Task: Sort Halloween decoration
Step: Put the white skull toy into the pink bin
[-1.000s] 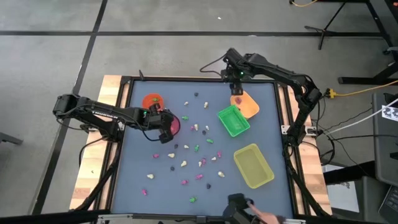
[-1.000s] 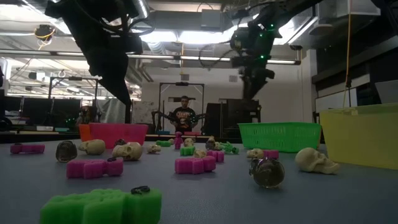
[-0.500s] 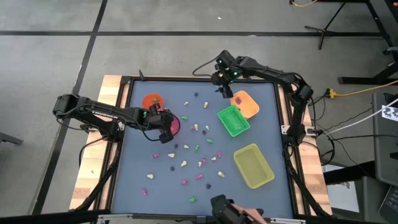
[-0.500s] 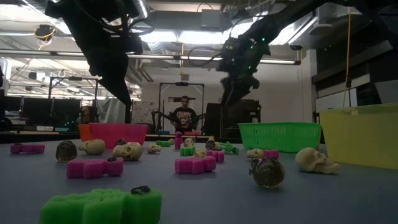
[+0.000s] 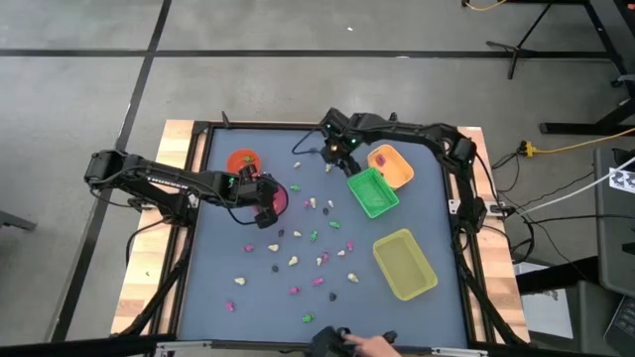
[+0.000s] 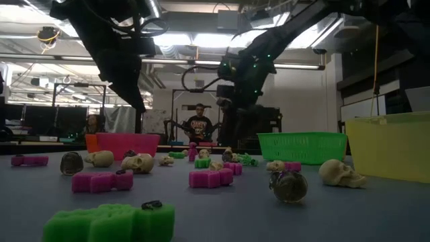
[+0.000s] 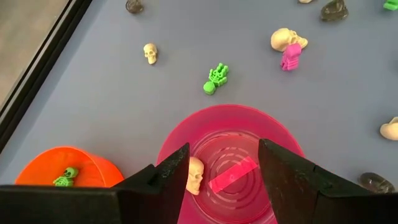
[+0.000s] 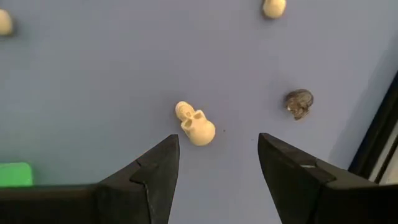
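Note:
Tiny pink, green, cream and dark trinkets (image 5: 316, 236) lie scattered on the blue table mat. My left gripper (image 7: 224, 165) hangs open above the pink cup (image 7: 230, 168), which holds a cream skull (image 7: 195, 175) and a pink piece (image 7: 233, 175). The orange cup (image 7: 65, 174) beside it holds a green skeleton. My right gripper (image 8: 217, 152) is open above the table's far part (image 5: 335, 154). A cream skull (image 8: 196, 127) lies on the mat below and ahead of its fingers, and a dark skull (image 8: 299, 102) lies nearby.
A green tray (image 5: 373, 191), an orange tray (image 5: 392, 165) and a yellow tray (image 5: 404, 263) stand on the table's right half. A black frame (image 5: 194, 188) rims the mat. A person's hand (image 5: 367, 343) shows at the near edge. Another person stands far behind the table (image 6: 199, 125).
My right arm has swung from above the orange tray toward the table's left and come lower over the far trinkets, its fingers still open. The hand at the near edge has shifted left.

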Robot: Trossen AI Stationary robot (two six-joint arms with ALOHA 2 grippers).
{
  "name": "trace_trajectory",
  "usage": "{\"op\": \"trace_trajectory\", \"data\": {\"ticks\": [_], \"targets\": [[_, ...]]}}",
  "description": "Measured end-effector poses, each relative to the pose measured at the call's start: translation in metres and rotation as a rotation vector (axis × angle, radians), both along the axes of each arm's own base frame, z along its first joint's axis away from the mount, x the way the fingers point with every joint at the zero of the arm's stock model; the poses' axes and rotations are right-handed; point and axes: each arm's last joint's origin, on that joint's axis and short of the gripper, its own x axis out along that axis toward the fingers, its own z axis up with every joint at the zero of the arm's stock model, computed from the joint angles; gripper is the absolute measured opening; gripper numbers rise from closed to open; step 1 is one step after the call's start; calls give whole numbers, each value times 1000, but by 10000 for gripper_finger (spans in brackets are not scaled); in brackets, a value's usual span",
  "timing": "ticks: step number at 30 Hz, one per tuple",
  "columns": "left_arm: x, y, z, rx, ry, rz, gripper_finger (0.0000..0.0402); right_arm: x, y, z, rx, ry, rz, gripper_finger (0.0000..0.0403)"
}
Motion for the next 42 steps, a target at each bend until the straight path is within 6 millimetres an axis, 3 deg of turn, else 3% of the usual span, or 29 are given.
{"op": "trace_trajectory", "data": {"ticks": [6,15,42], "targets": [[0,0,0,0,0,0,176,7,9,-12,-23,34,67,218],[0,0,0,0,-3,1,176,10,8,-28,-13,66,68,217],[1,0,1,-1,-18,2,176,10,7,-29,-32,73,63,217]]}}
